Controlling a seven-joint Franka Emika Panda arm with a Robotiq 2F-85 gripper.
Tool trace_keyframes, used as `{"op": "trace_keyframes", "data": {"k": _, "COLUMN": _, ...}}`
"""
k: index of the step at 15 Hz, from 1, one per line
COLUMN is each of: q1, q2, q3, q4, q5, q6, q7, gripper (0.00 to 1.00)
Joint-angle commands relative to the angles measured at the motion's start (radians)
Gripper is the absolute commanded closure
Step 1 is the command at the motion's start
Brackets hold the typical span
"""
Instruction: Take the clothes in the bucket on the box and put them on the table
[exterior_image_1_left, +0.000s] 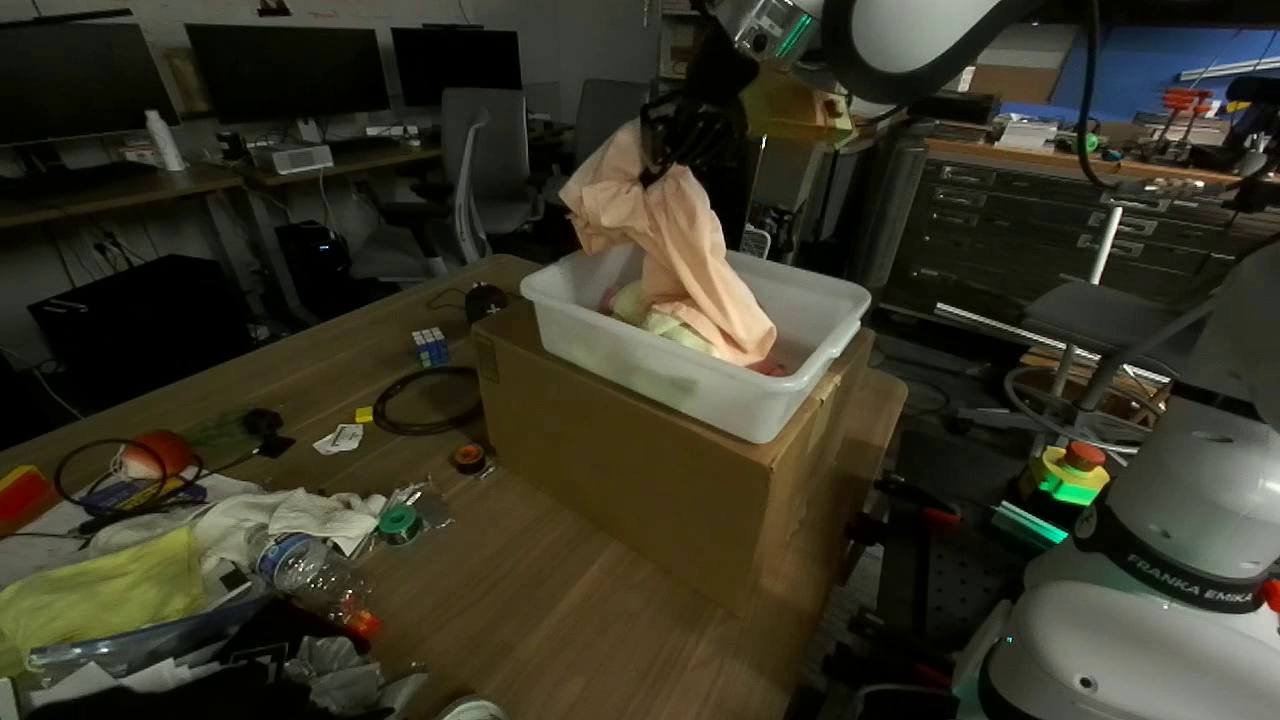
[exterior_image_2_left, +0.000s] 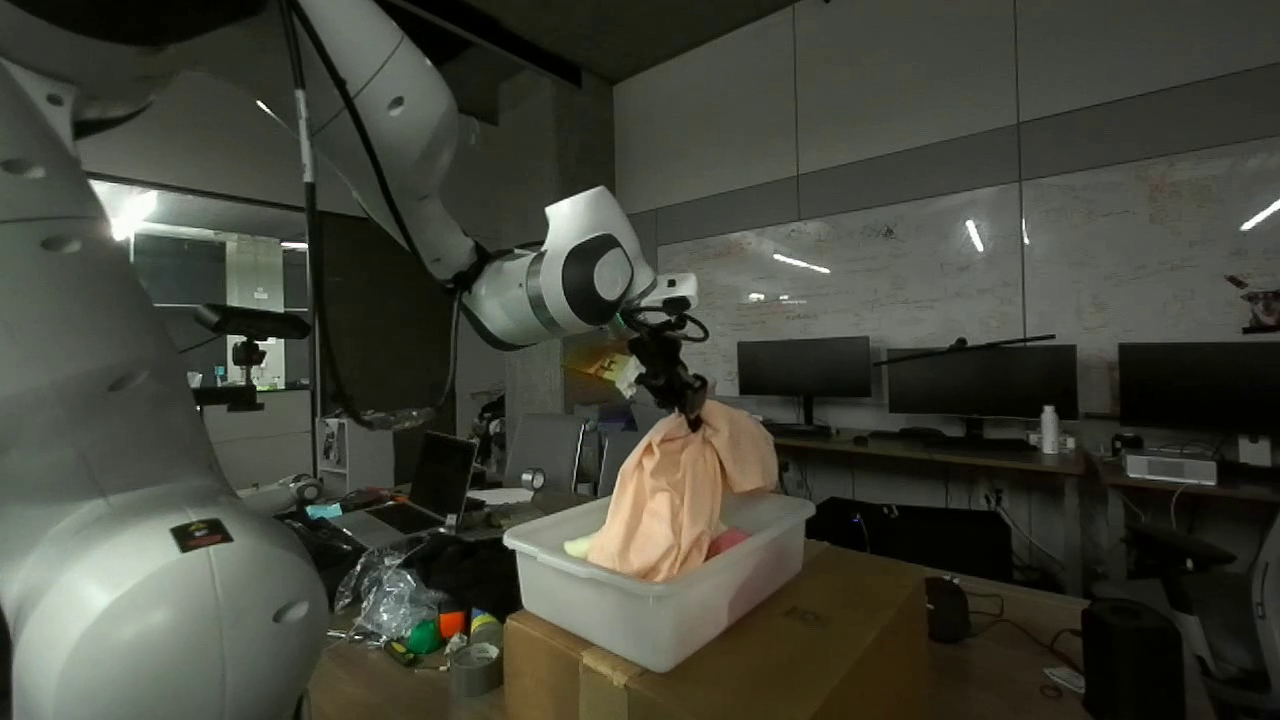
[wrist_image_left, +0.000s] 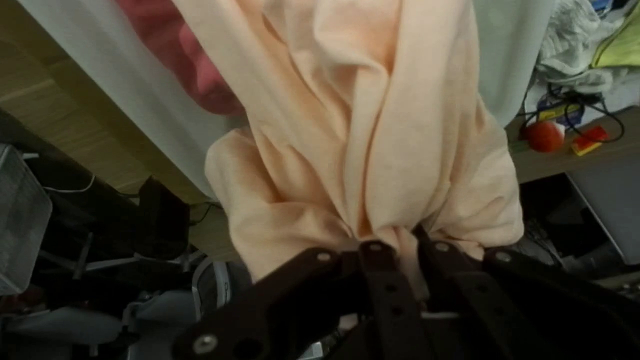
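Hanging in long, deep folds, the peach cloth (exterior_image_1_left: 700, 270) is bunched at its top, a loose flap drooping to one side and its lower end inside the white bucket (exterior_image_1_left: 620, 362). The gripper (wrist_image_left: 407, 247) pinches it above the rim, the fingertips (wrist_image_left: 377, 248) partly buried in fabric. Beneath, a pinkish-red cloth (wrist_image_left: 200, 75) and a pale green cloth (exterior_image_1_left: 680, 332) lie mostly covered, their shapes unclear. The bucket stands on a cardboard box (exterior_image_1_left: 620, 480). Both exterior views cut off the arm's base (exterior_image_1_left: 1130, 640).
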Motion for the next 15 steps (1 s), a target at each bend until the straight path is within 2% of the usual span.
{"op": "trace_keyframes", "data": {"k": 1, "q1": -0.075, "q2": -0.099, "q3": 0.066, "q4": -0.044, "q5": -0.014, "q6": 0.076, "q7": 0.06, "gripper": 0.9}}
{"op": "trace_keyframes", "data": {"k": 4, "q1": -0.1, "q2": -0.175, "q3": 0.1, "q4": -0.036, "q5": -0.004, "q6": -0.006, "q7": 0.036, "gripper": 0.9}}
{"op": "trace_keyframes", "data": {"k": 5, "q1": -0.099, "q2": -0.26, "q3": 0.106, "q4": -0.072, "q5": -0.006, "q6": -0.084, "q7": 0.019, "gripper": 0.9}}
{"op": "trace_keyframes", "data": {"k": 6, "q1": -0.069, "q2": -0.294, "q3": 0.09, "q4": -0.075, "q5": 0.004, "q6": -0.21, "q7": -0.041, "gripper": 0.91}}
{"op": "trace_keyframes", "data": {"k": 8, "q1": -0.074, "q2": -0.34, "q3": 0.102, "q4": -0.069, "q5": -0.02, "q6": -0.391, "q7": -0.065, "gripper": 0.91}}
{"op": "trace_keyframes", "data": {"k": 13, "q1": -0.074, "q2": -0.351, "q3": 0.156, "q4": 0.101, "q5": -0.114, "q6": -0.846, "q7": -0.11, "gripper": 0.91}}
{"op": "trace_keyframes", "data": {"k": 15, "q1": -0.053, "q2": -0.335, "q3": 0.17, "q4": 0.176, "q5": -0.151, "q6": -0.972, "q7": -0.121, "gripper": 0.91}}
